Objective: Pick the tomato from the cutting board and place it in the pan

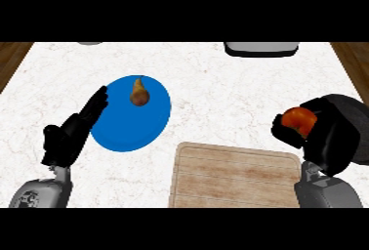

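My right hand [292, 133] is at the counter's right side, its fingers curled round the red tomato [298, 117], which is lifted off the board. Just behind and right of that hand lies a dark round shape, apparently the black pan [348, 117]; the hand and forearm hide much of it. The wooden cutting board [234, 177] lies at the front centre with nothing on it, left of and below the tomato. At the left my left hand [66, 137] rests open, fingers straight and pointing up.
A blue plate [126, 128] with a brown pear [138, 93] on it sits left of centre, beside my left hand's fingertips. At the back edge a white and grey appliance [261, 48] stands right of centre. Wooden floor shows past both counter ends.
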Robot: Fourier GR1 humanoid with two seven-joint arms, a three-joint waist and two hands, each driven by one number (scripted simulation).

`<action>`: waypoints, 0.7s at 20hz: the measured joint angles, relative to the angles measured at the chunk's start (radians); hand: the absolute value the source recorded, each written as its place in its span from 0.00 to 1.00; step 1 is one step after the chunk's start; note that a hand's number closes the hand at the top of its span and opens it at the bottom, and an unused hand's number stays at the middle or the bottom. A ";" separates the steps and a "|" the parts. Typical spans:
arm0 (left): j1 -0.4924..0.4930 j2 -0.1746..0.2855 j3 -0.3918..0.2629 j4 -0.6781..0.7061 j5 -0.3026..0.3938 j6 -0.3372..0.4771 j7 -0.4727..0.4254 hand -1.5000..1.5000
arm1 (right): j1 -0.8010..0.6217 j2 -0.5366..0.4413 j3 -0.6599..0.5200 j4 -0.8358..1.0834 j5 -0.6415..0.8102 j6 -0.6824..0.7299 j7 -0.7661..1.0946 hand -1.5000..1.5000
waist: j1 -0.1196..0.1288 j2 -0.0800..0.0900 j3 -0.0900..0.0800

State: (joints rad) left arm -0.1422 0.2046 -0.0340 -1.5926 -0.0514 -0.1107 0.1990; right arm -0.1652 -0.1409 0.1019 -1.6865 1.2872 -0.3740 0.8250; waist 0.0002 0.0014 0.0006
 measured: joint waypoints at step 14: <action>-0.022 -0.024 0.012 0.020 -0.023 -0.012 -0.005 0.50 | -0.133 -0.220 -0.316 0.534 -0.312 -0.265 -0.408 1.00 | 0.006 0.001 0.000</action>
State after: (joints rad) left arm -0.1640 0.1804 -0.0221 -1.5727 -0.0746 -0.1231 0.1937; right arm -0.2981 -0.3605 -0.2141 -1.1523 0.9751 -0.6386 0.4166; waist 0.0058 0.0022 0.0010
